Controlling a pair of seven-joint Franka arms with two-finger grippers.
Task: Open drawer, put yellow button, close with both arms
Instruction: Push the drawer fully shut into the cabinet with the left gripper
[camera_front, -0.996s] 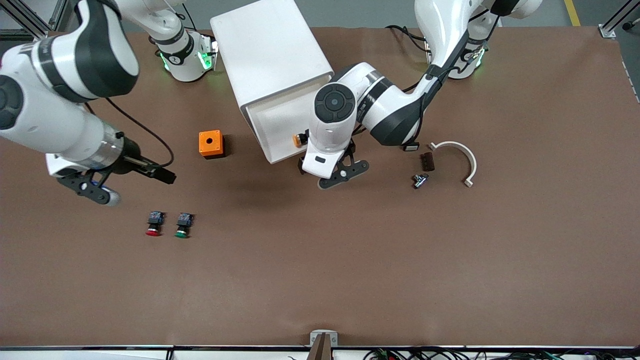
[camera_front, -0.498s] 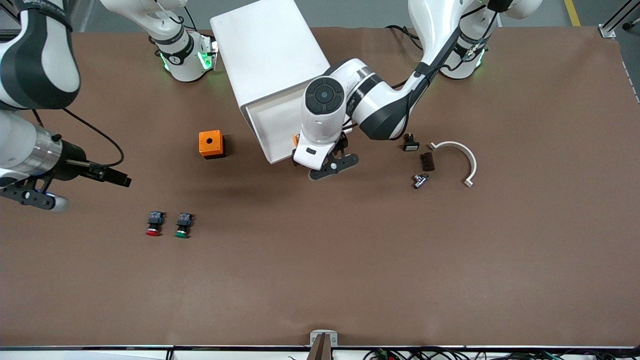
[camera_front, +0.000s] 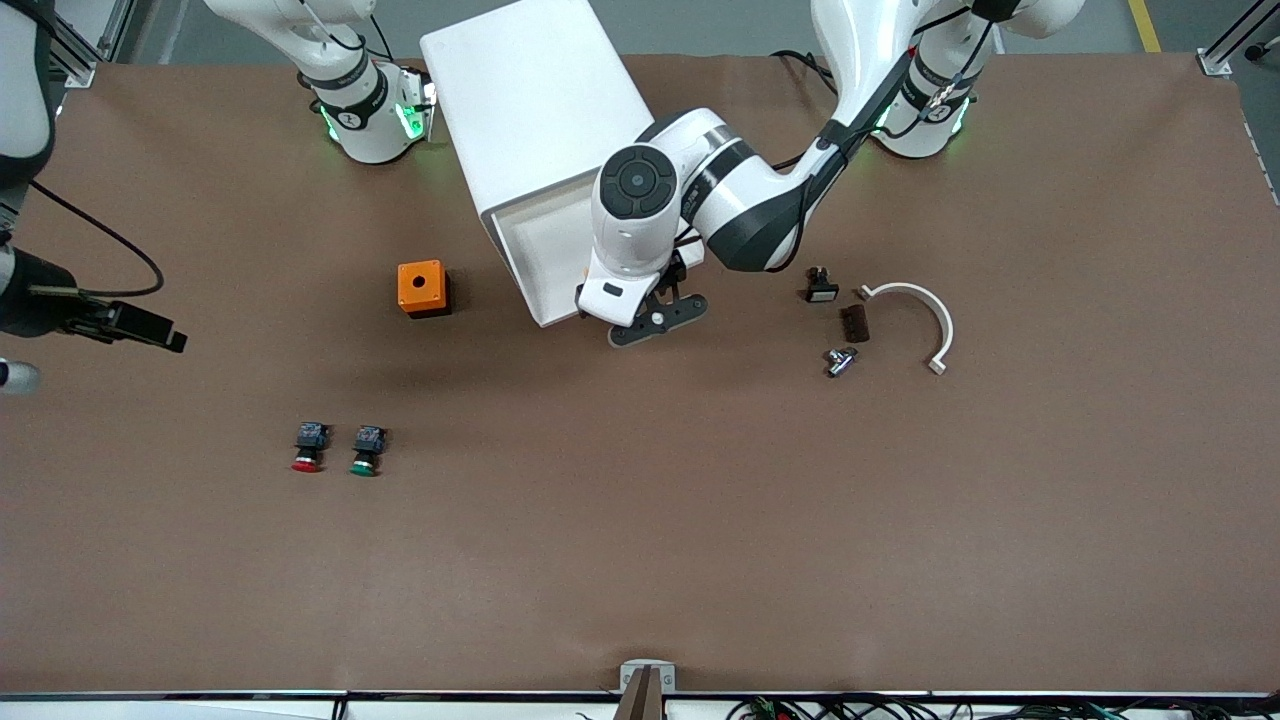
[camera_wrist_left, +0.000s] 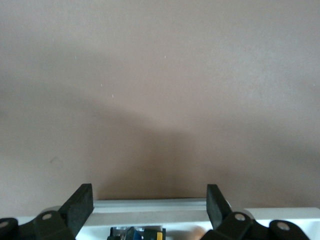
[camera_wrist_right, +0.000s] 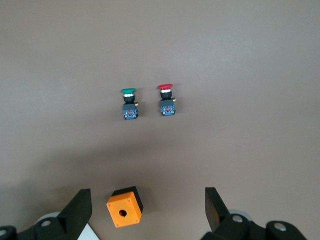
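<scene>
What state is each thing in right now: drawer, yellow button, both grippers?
drawer: pulled out of the cabinet, open
yellow button: lying inside the drawer, not held
left gripper: open, empty, over the drawer's front edge
right gripper: open, empty, up over the table at the right arm's end

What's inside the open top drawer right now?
The yellow button lies in the drawer, seen between the open left gripper fingers. The left arm covers much of the tray.

Even, bright overhead light, soft shadows on the matte brown desk (camera_front: 640, 560), green glow at arm bases, left wrist view slightly soft, no glare.
</scene>
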